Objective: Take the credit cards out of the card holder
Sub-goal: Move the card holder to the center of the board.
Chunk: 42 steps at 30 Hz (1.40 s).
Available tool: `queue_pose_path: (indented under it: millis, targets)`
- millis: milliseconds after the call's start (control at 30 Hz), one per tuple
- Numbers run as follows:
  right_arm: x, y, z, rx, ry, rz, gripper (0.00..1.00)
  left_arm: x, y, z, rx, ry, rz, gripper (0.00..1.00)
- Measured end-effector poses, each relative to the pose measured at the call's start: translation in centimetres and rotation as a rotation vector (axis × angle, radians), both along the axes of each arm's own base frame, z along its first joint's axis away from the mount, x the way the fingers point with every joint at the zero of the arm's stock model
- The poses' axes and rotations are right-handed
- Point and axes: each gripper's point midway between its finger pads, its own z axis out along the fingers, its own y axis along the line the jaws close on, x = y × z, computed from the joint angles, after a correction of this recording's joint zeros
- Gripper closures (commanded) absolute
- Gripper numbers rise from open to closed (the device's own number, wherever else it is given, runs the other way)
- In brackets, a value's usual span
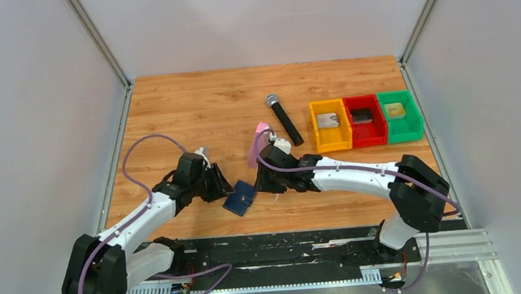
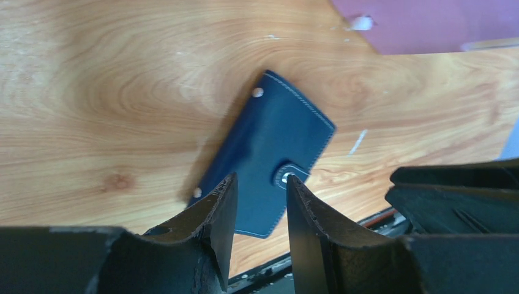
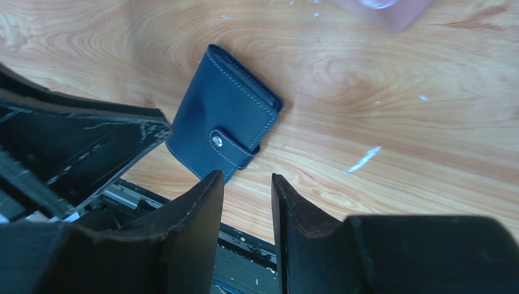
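Wooden tabletop (image 1: 190, 103) is occupied by a navy-blue stitched card holder (image 2: 269, 147), snapped shut just ahead of the parted, empty jaws of left gripper (image 2: 261, 199) and right gripper (image 3: 246, 187), easily shoved aside if pinched unevenly.

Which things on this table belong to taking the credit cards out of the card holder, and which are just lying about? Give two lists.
Job in hand:
- navy card holder, snapped shut, no cards showing

Lying about:
- black microphone
- pink metronome
- yellow bin
- red bin
- green bin
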Motion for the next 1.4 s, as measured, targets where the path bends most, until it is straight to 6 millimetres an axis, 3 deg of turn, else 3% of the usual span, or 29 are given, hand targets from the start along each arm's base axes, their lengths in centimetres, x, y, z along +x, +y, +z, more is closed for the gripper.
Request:
queue_pose_path:
  millis: [167,400,633,767,1067,1267,1400]
  targets:
    - [-0.5,2.6,-0.7,-0.007,0.015,0.033,0.65,-0.2,0.7,-1.9,0.053,0.053,-0.005,0.58]
    - [-0.8,4.9,-2.1,-0.024,0.044,0.061,0.64,-0.4,0.7,-2.4,0.055,0.058,-0.029,0.62]
    - [-1.1,4.8,-3.7,-0.060,0.068,0.071,0.64,-2.9,-0.1,-4.1,-0.029,0.121,-0.065,0.64]
    - [-1.1,4.8,-3.8,-0.064,0.069,0.071,0.64,-3.7,-0.6,-3.9,-0.084,0.136,-0.070,0.64]
    - [-1.0,4.9,-3.1,-0.129,0.007,0.093,0.63,-3.3,-1.0,-1.6,-0.142,0.057,-0.059,0.58]
    - [-0.8,5.6,-2.1,-0.176,-0.077,0.138,0.63,-3.2,-0.5,-1.8,-0.124,0.067,-0.019,0.58]
    - [-0.5,5.7,-2.5,-0.210,-0.097,0.152,0.63,-3.2,-0.2,-2.1,-0.111,0.080,0.004,0.58]
